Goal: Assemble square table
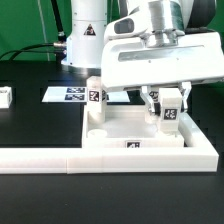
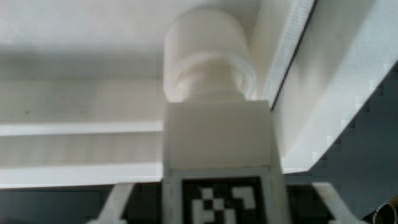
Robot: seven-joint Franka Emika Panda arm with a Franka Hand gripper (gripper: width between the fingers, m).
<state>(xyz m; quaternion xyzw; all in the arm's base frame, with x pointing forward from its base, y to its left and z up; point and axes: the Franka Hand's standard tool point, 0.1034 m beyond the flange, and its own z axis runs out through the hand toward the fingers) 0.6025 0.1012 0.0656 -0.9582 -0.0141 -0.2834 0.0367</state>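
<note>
Tabletop (image 1: pixel 115 130) sits straight below our gripper (image 1: pixel 167 104), which we see clamped on a leg (image 1: pixel 169 118) (long axis vertical, peg end down) set in the corner beneath it.

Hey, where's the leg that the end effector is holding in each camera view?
Exterior view: the leg stands upright in the end effector, at the tabletop's corner on the exterior view's right.
Wrist view: the leg fills the middle, its tag nearest the camera.
Shared landmark: the white tabletop behind the leg.
</note>
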